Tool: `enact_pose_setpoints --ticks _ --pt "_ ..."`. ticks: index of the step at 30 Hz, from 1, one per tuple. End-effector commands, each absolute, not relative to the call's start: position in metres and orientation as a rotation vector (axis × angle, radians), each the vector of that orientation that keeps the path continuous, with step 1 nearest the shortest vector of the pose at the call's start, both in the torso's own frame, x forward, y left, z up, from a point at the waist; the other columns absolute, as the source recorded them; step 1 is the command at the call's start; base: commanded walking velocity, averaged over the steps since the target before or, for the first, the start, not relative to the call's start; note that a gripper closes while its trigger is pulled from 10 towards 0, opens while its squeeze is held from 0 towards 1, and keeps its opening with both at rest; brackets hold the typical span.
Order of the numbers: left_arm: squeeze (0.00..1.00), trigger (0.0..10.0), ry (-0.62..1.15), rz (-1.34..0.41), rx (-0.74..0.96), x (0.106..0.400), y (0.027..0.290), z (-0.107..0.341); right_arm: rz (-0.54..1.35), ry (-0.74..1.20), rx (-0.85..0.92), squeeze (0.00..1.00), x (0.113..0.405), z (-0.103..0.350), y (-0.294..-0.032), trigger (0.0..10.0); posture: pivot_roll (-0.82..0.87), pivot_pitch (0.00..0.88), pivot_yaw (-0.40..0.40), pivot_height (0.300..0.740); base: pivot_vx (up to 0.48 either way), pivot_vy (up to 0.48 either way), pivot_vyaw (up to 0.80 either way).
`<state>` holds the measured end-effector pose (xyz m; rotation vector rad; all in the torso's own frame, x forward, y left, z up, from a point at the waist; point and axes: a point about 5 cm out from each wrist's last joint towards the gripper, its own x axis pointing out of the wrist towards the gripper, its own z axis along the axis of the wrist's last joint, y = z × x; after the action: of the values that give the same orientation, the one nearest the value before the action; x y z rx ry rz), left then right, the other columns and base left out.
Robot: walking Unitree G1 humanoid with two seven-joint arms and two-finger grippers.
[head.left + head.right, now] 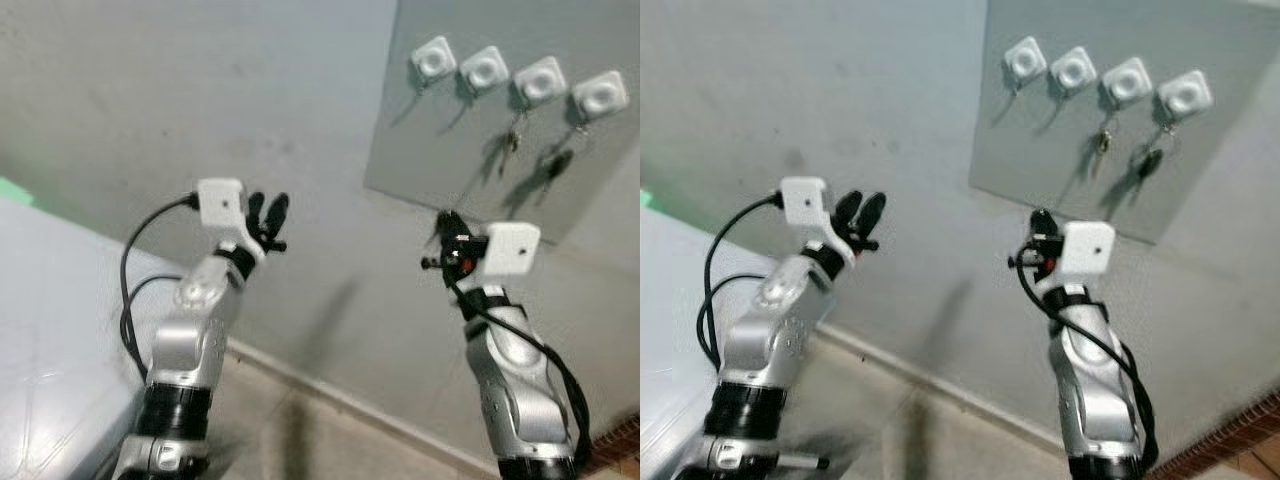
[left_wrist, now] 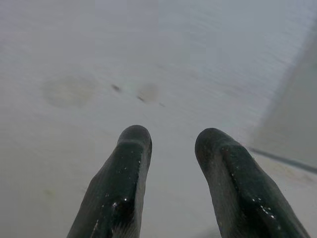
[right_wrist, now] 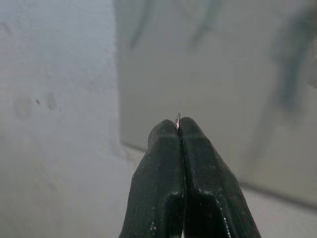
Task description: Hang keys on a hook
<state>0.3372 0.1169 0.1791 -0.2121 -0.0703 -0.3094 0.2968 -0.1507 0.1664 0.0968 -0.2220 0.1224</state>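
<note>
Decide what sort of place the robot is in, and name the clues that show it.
Probably a home entryway or hallway: a grey wall panel carries four white hooks, two already holding keys, above a tiled floor.

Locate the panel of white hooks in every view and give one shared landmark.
Left eye view: hook panel, upper right, above the right gripper.
Right eye view: hook panel, upper centre-right.
Left wrist view: its grey edge beside the fingers.
Right wrist view: blurred panel beyond the fingertips.
Landmark: the panel's lower-left corner.
</note>
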Motion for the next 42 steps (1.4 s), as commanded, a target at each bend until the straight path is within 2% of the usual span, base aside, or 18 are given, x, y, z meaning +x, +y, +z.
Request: enact_pose_setpoints --ticks 1,10,16,23,34,42 --pt "0.0 10.0 -0.08 -0.294 -0.21 0.337 0.125 0.182 0.143 -0.239 0.112 0.0 0.297 0.171 -0.144 10.0 0.12 0.02 -0.03 0.74 0.48 0.0 0.0" --pt "0.0 10.0 -0.11 -0.295 -0.172 0.336 0.115 0.19 0.156 -0.227 0.114 0.0 0.297 0.169 -0.143 10.0 0.13 0.031 -0.036 0.74 0.053 0.0 0.0" --pt "0.0 10.0 -0.183 -0.441 -0.051 0.33 0.086 0.203 0.186 -0.237 0.118 0.0 0.299 0.173 -0.139 10.0 0.13 0.033 -0.042 0.74 0.0 0.0 0.0" --pt "0.0 10.0 -0.246 -0.592 0.008 0.321 0.068 0.218 0.208 -0.3 0.144 0.0 0.296 0.183 -0.14 10.0 0.12 0.032 -0.043 0.74 0.0 0.0 0.0" --pt "0.0 10.0 -0.271 -0.689 0.053 0.312 0.053 0.221 0.18 -0.389 0.199 0.0 0.293 0.197 -0.148 10.0 0.11 0.038 -0.036 0.74 0.0 0.0 0.0" --pt "0.0 10.0 -0.294 -0.711 0.057 0.31 0.049 0.227 0.286 -0.464 0.268 0.0 0.283 0.212 -0.143 10.0 0.1 0.039 -0.029 0.74 0.0 0.0 0.0"
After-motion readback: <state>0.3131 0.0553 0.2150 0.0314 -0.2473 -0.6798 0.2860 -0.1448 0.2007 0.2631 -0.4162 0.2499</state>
